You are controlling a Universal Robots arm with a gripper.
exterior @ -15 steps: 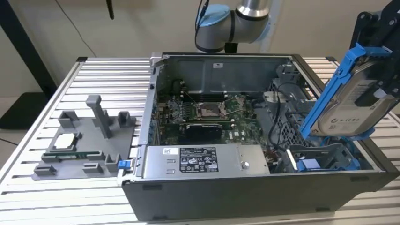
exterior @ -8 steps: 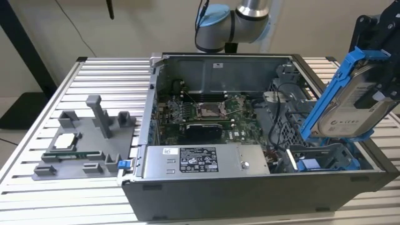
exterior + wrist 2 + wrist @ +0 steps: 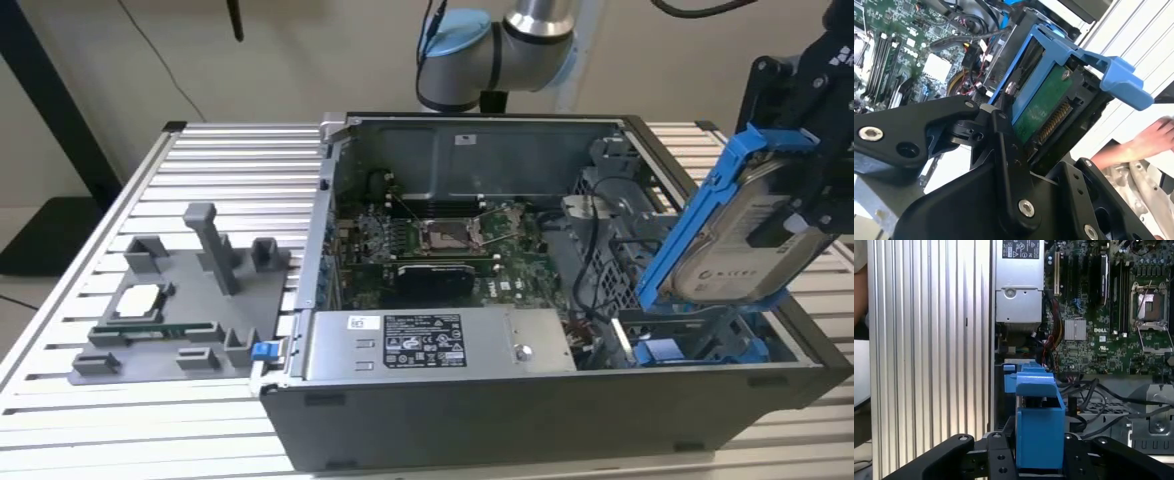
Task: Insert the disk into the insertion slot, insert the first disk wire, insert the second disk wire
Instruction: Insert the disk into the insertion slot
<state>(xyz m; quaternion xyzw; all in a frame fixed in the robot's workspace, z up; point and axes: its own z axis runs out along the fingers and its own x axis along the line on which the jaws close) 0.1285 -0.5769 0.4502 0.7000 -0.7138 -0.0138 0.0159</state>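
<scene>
Three steps to tick off; can't tick any yet, judging by the pics. Have the disk (image 3: 734,235) up in mid-air in the gripper (image 3: 790,205), over the insertion slot (image 3: 694,350) at the exterior view's right end of the open case (image 3: 534,410), not seated. Clamped narrow on the blue carrier frame, one black finger each side, clearest in the first wrist view. No gap to see btw fingers and frame.

Left, by estimate: all 3, i.e. disk into slot, 1st wire, 2nd wire. Can see dark cables (image 3: 597,250) lying loose inside the case btw motherboard (image 3: 441,240) and bay. Nothing plugged into the disk as far as shown.

Re orientation: long axis steep but tilted, approx. diagonal. Lower end down toward the slot's blue fittings, near them but apart. Upper end leaning up and toward the exterior view's right, w/ the carrier's blue tab at the top. Silver labelled face turned to the exterior camera; green circuit-board face turned to the second wrist view. Prob. not lined up w/ the bay yet.

Also a person's hand (image 3: 1149,142) beyond the case edge in the second wrist view, well apart from the disk.
</scene>
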